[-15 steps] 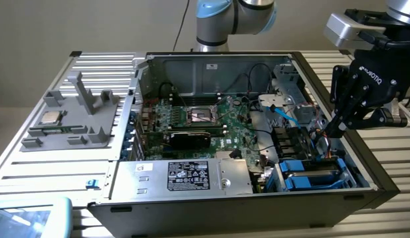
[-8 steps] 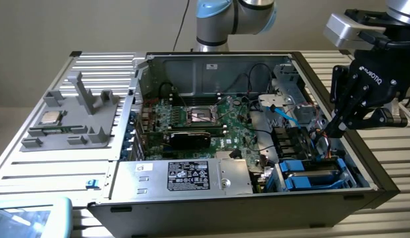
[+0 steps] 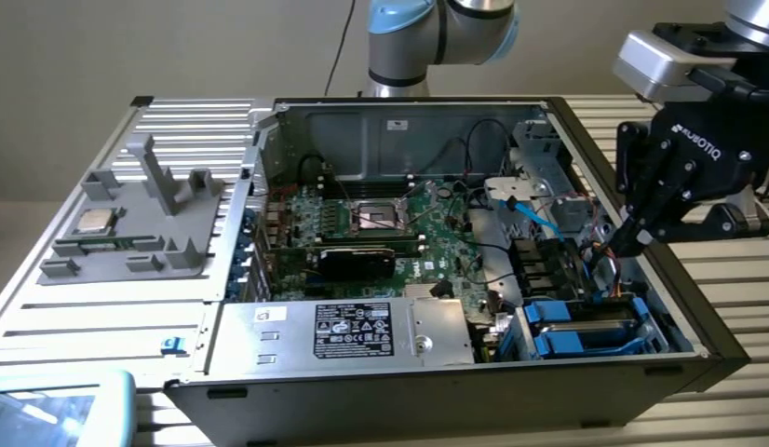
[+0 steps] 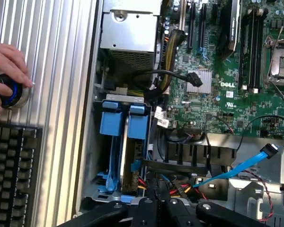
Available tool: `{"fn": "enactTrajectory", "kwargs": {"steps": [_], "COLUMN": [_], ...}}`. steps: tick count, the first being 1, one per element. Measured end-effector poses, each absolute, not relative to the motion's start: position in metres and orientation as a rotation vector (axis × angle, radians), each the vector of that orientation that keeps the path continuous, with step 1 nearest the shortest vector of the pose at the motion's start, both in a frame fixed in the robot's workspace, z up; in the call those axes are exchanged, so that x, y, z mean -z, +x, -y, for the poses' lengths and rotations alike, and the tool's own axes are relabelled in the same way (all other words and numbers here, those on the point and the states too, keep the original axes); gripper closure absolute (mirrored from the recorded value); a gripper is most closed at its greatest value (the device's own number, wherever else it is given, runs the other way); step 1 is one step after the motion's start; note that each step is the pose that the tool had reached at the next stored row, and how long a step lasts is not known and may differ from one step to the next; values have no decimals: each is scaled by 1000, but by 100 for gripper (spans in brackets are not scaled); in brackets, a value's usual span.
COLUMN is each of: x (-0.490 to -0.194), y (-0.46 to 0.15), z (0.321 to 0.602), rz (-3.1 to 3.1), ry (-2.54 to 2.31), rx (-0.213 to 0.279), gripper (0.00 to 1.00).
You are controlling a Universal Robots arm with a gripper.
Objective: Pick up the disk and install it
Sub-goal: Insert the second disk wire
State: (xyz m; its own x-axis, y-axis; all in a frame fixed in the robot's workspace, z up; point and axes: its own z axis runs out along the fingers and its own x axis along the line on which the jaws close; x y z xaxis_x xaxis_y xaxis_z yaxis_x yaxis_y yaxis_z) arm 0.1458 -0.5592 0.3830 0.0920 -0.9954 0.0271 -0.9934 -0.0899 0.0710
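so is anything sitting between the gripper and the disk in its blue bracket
Some loose cables do. The disk sits edge-up in the blue bracket inside the case's drive bay, its top edge open. The shut gripper hangs above the case's edge beside that bay; the loose cables lie just below its fingertips.

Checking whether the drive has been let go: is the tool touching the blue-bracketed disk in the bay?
Apart. The exterior view shows the tool, shut and holding nothing, above the case's edge, with space and some loose cables between it and the disk seated in the drive bay.
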Motion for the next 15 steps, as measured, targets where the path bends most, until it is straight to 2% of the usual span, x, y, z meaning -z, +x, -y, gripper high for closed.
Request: {"fn": "enactTrajectory", "kwargs": {"steps": [15], "x": [-383], "y": [146], "z": [559], "rz": [1850], "ry": [2515], "rx": [109], "gripper": [89]}}
